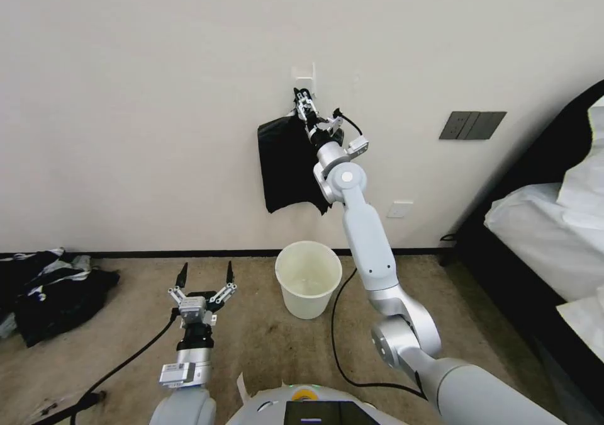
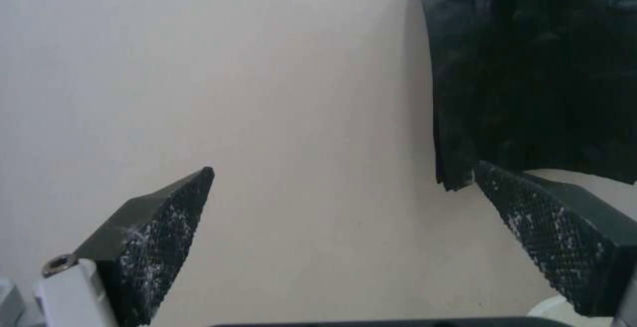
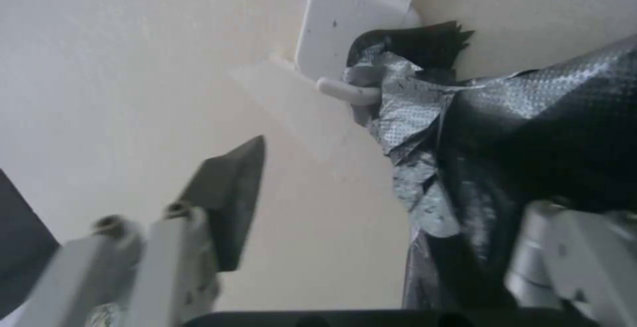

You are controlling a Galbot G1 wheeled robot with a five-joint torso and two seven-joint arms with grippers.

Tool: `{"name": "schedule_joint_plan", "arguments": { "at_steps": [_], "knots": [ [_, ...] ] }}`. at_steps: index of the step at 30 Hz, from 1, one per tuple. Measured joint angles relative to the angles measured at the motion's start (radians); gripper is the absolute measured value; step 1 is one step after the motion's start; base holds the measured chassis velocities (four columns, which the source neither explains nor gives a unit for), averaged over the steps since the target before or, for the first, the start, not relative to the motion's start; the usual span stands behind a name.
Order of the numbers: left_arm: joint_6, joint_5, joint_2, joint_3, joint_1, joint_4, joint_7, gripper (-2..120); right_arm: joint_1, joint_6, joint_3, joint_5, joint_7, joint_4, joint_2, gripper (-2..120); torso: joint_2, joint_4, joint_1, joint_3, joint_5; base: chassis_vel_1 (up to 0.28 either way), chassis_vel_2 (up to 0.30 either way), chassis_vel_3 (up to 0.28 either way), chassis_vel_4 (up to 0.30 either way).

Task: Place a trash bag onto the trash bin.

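Note:
A flat bundle of black bags (image 1: 286, 167) (image 2: 531, 68) hangs by its knotted top (image 3: 398, 98) from a white wall hook (image 1: 304, 72) (image 3: 345, 90). A single trash bag is hidden in that bundle. My right gripper (image 1: 304, 105) (image 3: 398, 177) is raised to the bundle's top just under the hook. It is open, one finger on the bare-wall side and the other covered by black film. The cream-white trash bin (image 1: 308, 299) stands on the carpet below, with nothing inside. To the left of the bin, well above the carpet, my left gripper (image 1: 207, 274) (image 2: 344, 172) is open and holds nothing.
A black-and-white cloth heap (image 1: 50, 293) lies on the carpet at far left. A bed with white bedding (image 1: 553, 223) fills the right side. A black cable (image 1: 336, 324) runs on the floor beside the bin. A grey switch plate (image 1: 472, 124) is on the wall.

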Motion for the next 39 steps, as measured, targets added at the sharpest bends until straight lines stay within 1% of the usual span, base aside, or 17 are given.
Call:
{"name": "schedule_joint_plan", "arguments": {
  "at_steps": [3, 4, 7, 8, 14, 16, 17, 18, 19, 20, 22, 23, 25, 26, 29, 39],
  "knots": [
    [0.0, 0.0, 0.0, 0.0, 0.0, 0.0, 0.0, 100, 0.0, 0.0, 0.0, 0.0, 0.0, 0.0, 0.0, 61, 0.0, 0.0, 0.0, 0.0, 0.0, 0.0, 0.0, 0.0, 0.0],
    [0.0, 0.0, 0.0, 0.0, 0.0, -0.002, 0.0, 100, -0.006, -0.001, -0.002, -0.007, -0.017, 0.006, -0.003, 47, 0.0, 0.0, 0.0, 0.0, 0.0, 0.0, 0.0, 0.0, 0.0],
    [0.0, 0.0, 0.0, -0.001, 0.001, -0.002, 0.0, 100, -0.007, -0.001, -0.004, -0.008, -0.021, 0.007, -0.003, 48, 0.0, 0.0, 0.0, 0.0, 0.0, 0.0, 0.0, 0.0, 0.0],
    [-0.001, 0.0, -0.001, -0.004, 0.002, -0.003, 0.0, 100, -0.008, -0.002, -0.004, -0.009, -0.025, 0.008, -0.004, 54, 0.0, 0.0, 0.0, 0.0, 0.0, 0.0, 0.0, 0.0, 0.0],
    [-0.002, -0.001, -0.001, -0.006, 0.004, -0.005, 0.0, 100, -0.01, -0.002, -0.004, -0.009, -0.028, 0.008, -0.008, 53, 0.0, 0.0, 0.0, 0.0, 0.0, 0.0, 0.0, 0.0, 0.0],
    [-0.003, -0.002, -0.002, -0.008, 0.0, -0.008, -0.001, 100, -0.017, -0.002, -0.005, -0.009, -0.031, 0.01, -0.016, 44, 0.0, 0.0, 0.0, 0.0, 0.0, 0.0, 0.0, 0.0, 0.0],
    [-0.003, -0.002, -0.002, -0.008, 0.0, -0.008, -0.001, 100, -0.017, -0.002, -0.005, -0.009, -0.031, 0.01, -0.016, 44, 0.0, 0.0, 0.0, 0.0, 0.0, 0.0, 0.0, 0.0, 0.0],
    [-0.003, -0.002, -0.002, -0.011, -0.002, -0.01, -0.001, 100, -0.019, -0.002, -0.005, -0.009, -0.031, 0.01, -0.018, 41, 0.0, 0.0, 0.0, 0.0, 0.0, 0.0, 0.0, 0.0, 0.0],
    [-0.003, -0.004, -0.001, -0.013, -0.005, -0.012, -0.001, 100, -0.021, -0.002, -0.004, -0.009, -0.031, 0.011, -0.02, 34, 0.0, 0.0, 0.0, 0.0, 0.0, 0.0, 0.0, 0.0, 0.0],
    [-0.003, -0.004, -0.001, -0.013, -0.005, -0.012, -0.001, 100, -0.021, -0.002, -0.004, -0.009, -0.031, 0.011, -0.02, 34, 0.0, 0.0, 0.0, 0.0, 0.0, 0.0, 0.0, 0.0, 0.0],
    [-0.002, -0.005, 0.001, -0.015, -0.005, -0.014, -0.001, 100, -0.025, -0.002, -0.002, -0.009, -0.033, 0.013, -0.024, 25, 0.0, 0.0, 0.0, 0.0, 0.0, 0.0, 0.0, 0.0, 0.0],
    [-0.002, -0.005, 0.001, -0.015, -0.005, -0.014, -0.001, 100, -0.025, -0.002, -0.002, -0.009, -0.033, 0.013, -0.024, 25, 0.0, 0.0, 0.0, 0.0, 0.0, 0.0, 0.0, 0.0, 0.0],
    [-0.002, -0.005, 0.0, -0.014, -0.003, -0.014, -0.001, 100, -0.029, -0.002, -0.002, -0.009, -0.035, 0.016, -0.029, 14, 0.0, 0.0, 0.0, 0.0, 0.0, 0.0, 0.0, 0.0, 0.0],
    [-0.002, -0.005, 0.0, -0.014, -0.003, -0.014, -0.001, 100, -0.029, -0.002, -0.002, -0.009, -0.035, 0.016, -0.029, 14, 0.0, 0.0, 0.0, 0.0, 0.0, 0.0, 0.0, 0.0, 0.0],
    [-0.002, -0.005, -0.002, -0.012, -0.001, -0.015, -0.001, 100, -0.031, -0.002, -0.003, -0.01, -0.037, 0.018, -0.031, 0, 0.0, 0.0, 0.0, 0.0, 0.0, 0.0, 0.0, 0.0, 0.0],
    [-0.002, -0.005, -0.006, -0.01, 0.003, -0.016, -0.001, 100, -0.047, -0.005, -0.008, -0.025, -0.041, 0.028, -0.03, 0, 0.0, 0.0001, 0.0, 0.0, 0.0, 0.0, 0.0, 0.0, 0.0]
  ]
}}
